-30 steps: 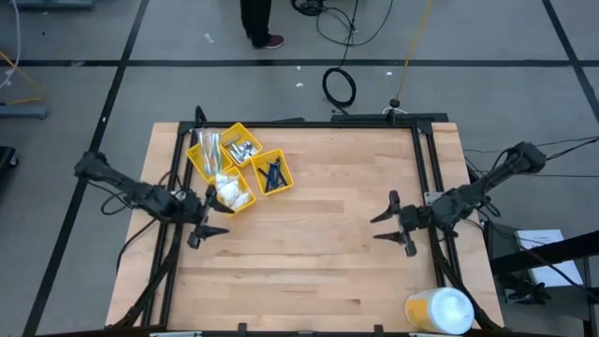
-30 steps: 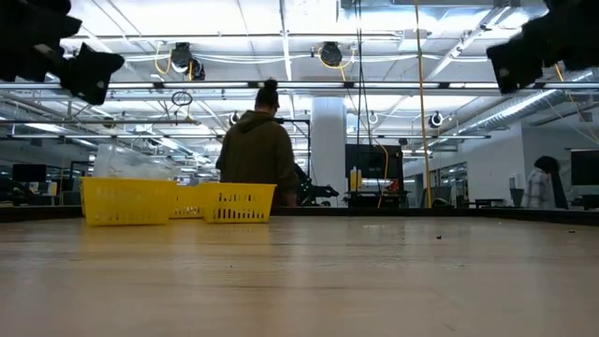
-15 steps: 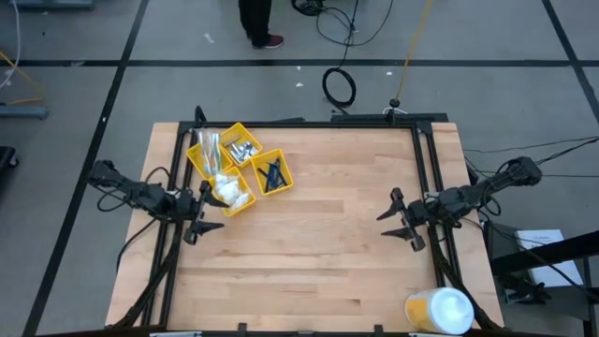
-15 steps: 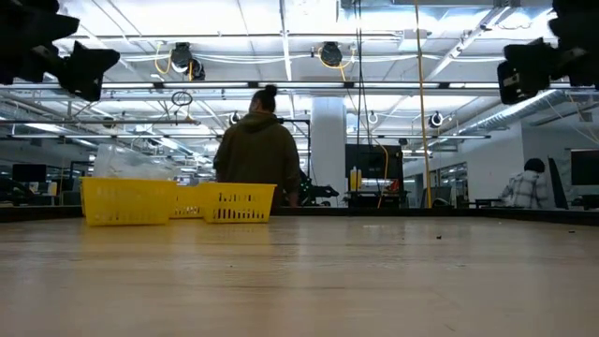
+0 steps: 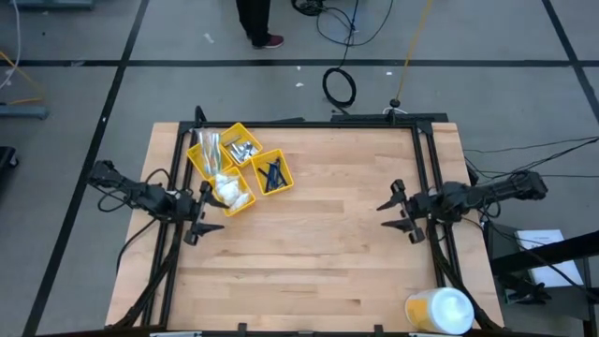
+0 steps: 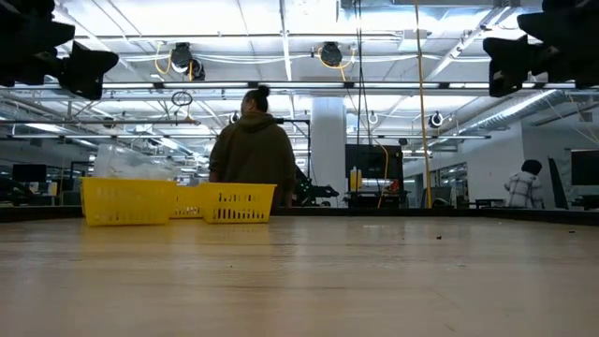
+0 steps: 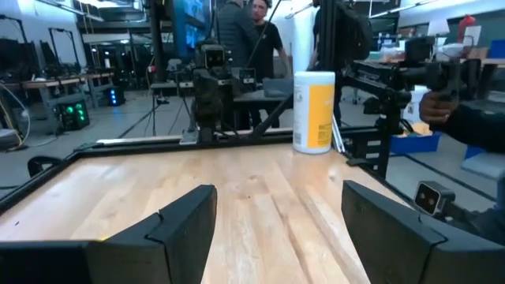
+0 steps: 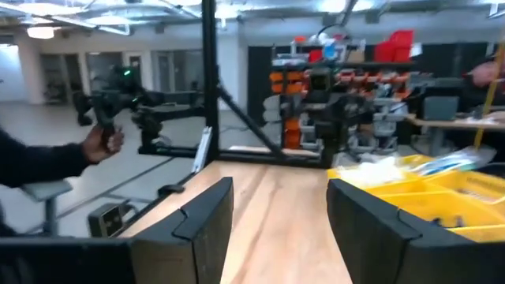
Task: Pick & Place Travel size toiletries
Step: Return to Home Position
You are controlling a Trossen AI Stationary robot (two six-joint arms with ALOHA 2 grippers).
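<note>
The left arm is held well above the table's (image 5: 309,253) left edge. The left gripper (image 5: 208,210) points in over the wood, its two fingers spread wide and holding nothing. Just beside it sits the yellow tray (image 5: 238,129), with the toiletries in its bins: cotton bags (image 5: 230,192) nearest that claw, then silvery packets (image 5: 245,150), then blue sticks (image 5: 271,174). Well apart, the right arm reaches in from the right edge. The right gripper (image 5: 391,213) is about half open, and empty. A white-and-yellow container (image 5: 440,311) stands at the front right corner.
</note>
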